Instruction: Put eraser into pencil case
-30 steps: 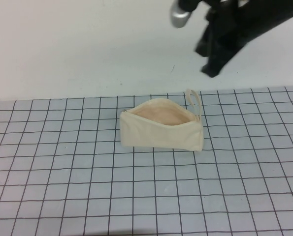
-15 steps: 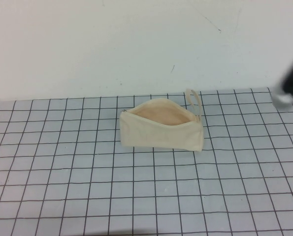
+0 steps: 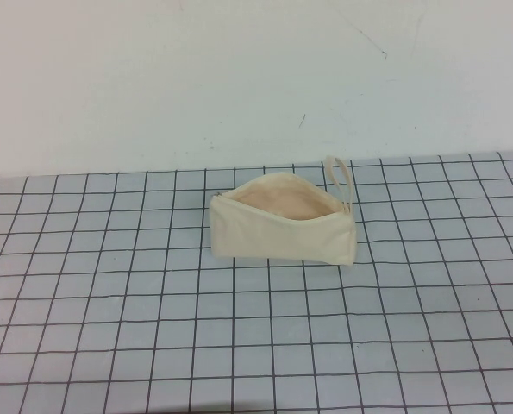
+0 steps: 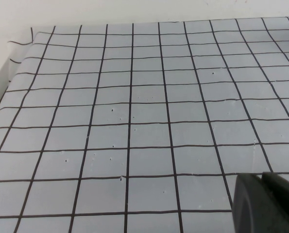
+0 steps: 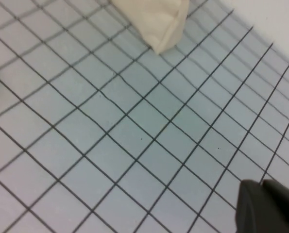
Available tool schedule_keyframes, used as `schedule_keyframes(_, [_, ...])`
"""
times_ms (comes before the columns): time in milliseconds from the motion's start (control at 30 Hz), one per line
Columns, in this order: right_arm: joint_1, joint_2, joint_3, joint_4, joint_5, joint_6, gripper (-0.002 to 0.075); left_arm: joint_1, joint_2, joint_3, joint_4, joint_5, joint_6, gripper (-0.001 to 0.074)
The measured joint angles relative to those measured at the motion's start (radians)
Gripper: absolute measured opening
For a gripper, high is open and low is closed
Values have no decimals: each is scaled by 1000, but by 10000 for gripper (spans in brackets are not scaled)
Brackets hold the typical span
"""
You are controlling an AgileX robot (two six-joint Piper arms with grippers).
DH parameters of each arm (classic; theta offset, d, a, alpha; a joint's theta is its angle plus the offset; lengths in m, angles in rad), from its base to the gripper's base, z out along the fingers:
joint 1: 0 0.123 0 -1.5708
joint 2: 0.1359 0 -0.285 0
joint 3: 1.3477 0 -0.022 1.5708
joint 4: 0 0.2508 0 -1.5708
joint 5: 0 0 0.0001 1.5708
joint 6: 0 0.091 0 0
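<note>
Right gripper (image 5: 268, 206), grip state unreadable, sees pencil case (image 5: 154, 19) well ahead; left gripper (image 4: 265, 204), likewise unreadable, sees only grid mat (image 4: 134, 121). High view: case unzipped, peach lining (image 3: 286, 205) bare.

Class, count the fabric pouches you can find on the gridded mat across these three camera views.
1. The pencil case lies unzipped near the mat's far edge; its corner shows in the right wrist view. The left gripper and right gripper barely show.

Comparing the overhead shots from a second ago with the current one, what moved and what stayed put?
The right arm, above the far right of the table a second ago, swept out to the right edge and is now gone from the high view. The pencil case stayed put, mouth open. Neither gripper shows there now, and no eraser is visible.
</note>
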Motion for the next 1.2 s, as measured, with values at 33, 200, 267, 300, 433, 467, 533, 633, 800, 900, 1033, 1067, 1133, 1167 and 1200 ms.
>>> schedule_keyframes(33, [0,-31,19,5,0,0,4,0,0,0,0,0,0,-1])
schedule_keyframes(200, [0,-168,51,67,59,5,2,0,0,0,0,0,0,-1])
schedule_keyframes(267, [0,-195,51,76,76,5,2,0,0,0,0,0,0,-1])
schedule_keyframes(300, [0,-202,51,79,81,7,2,0,0,0,0,0,0,-1])
schedule_keyframes(433, [0,-202,51,82,88,16,1,0,0,0,0,0,0,-1])
schedule_keyframes(467, [0,-202,51,82,90,16,1,0,0,0,0,0,0,-1])
schedule_keyframes(533, [0,-202,51,83,91,18,1,0,0,0,0,0,0,-1])
schedule_keyframes(633, [0,-204,51,85,91,19,1,0,0,0,0,0,0,-1])
schedule_keyframes(800, [-121,-272,52,87,99,21,1,0,0,0,0,0,0,-1])
schedule_keyframes(900, [-246,-329,84,100,92,23,1,0,0,0,0,0,0,-1])
schedule_keyframes(1033, [-396,-415,208,100,21,25,1,0,0,0,0,0,0,-1])
schedule_keyframes(1067, [-430,-440,253,100,-23,28,1,0,0,0,0,0,0,-1])
schedule_keyframes(1133, [-483,-485,336,110,-103,39,1,0,0,0,0,0,0,-1])
schedule_keyframes(1167, [-506,-510,381,120,-149,46,1,0,0,0,0,0,0,-1])
schedule_keyframes(1200, [-525,-534,424,134,-190,52,1,0,0,0,0,0,0,-1])
